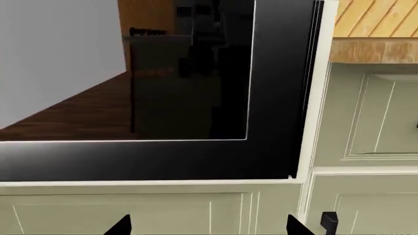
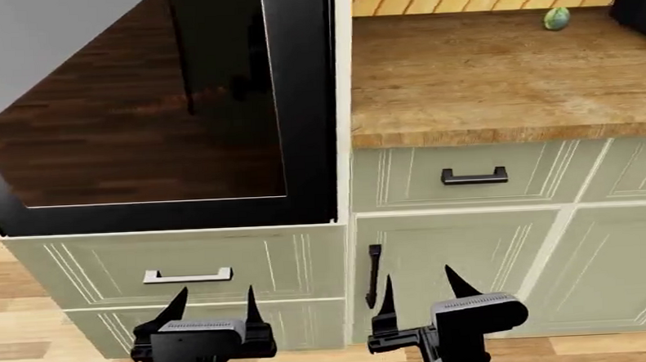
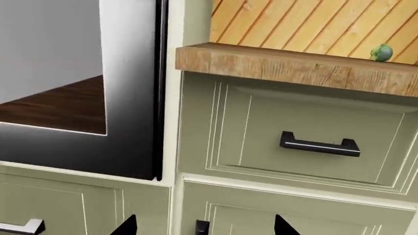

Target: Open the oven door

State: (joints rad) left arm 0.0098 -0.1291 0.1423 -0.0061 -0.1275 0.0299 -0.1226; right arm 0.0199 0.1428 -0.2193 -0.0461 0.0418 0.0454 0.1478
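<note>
The oven door [image 2: 298, 108] is a glossy black-framed panel with dark reflective glass, closed flush in the pale green cabinetry at the head view's upper left. Its lower right corner fills the left wrist view, oven door [image 1: 274, 98], and its right edge shows in the right wrist view, oven door [image 3: 130, 98]. No handle of the door shows. My left gripper [image 2: 214, 304] is open, low in front of the drawer under the oven. My right gripper [image 2: 421, 287] is open too, low before the cabinet door right of the oven. Both hold nothing.
Under the oven is a drawer with a silver handle [image 2: 187, 275]. Right of it sit a wooden countertop [image 2: 493, 75], a drawer with a black handle [image 2: 475, 175], and a cabinet door with a vertical black handle [image 2: 374, 273]. A small green object [image 2: 556, 18] lies on the counter.
</note>
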